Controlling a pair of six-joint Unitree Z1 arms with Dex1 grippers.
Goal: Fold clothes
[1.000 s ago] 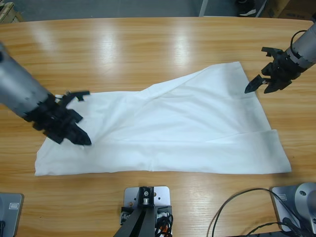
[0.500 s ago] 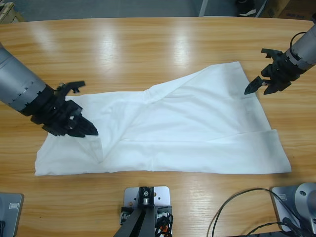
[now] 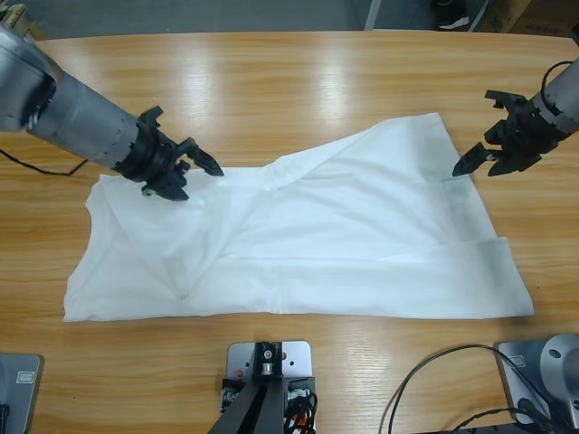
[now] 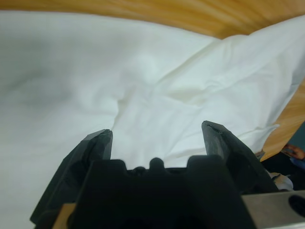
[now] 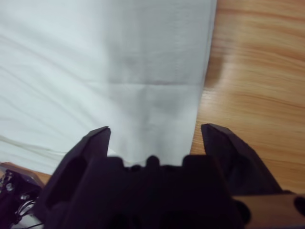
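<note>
One white shirt [image 3: 344,235] lies spread and creased across the wooden table [image 3: 298,81]; no other clothes show. My left gripper [image 3: 194,176] hovers over the shirt's back left edge, jaws open and holding nothing. Seen from the left wrist, the left gripper [image 4: 157,136] looks onto a ridge of bunched white fabric [image 4: 143,71]. My right gripper [image 3: 477,167] is open at the shirt's back right edge. From the right wrist, the right gripper [image 5: 155,131] straddles the straight cloth edge [image 5: 202,86], with bare wood to one side.
Bare wood runs behind the shirt to the table's far edge. A black cable [image 3: 434,375] loops at the front right near the table's front edge. The shirt's front hem lies close to that front edge.
My left gripper has let go of the shirt's left part and moved back and right to its back edge. That left part now lies flatter and uncovered. The right gripper stayed almost still.
</note>
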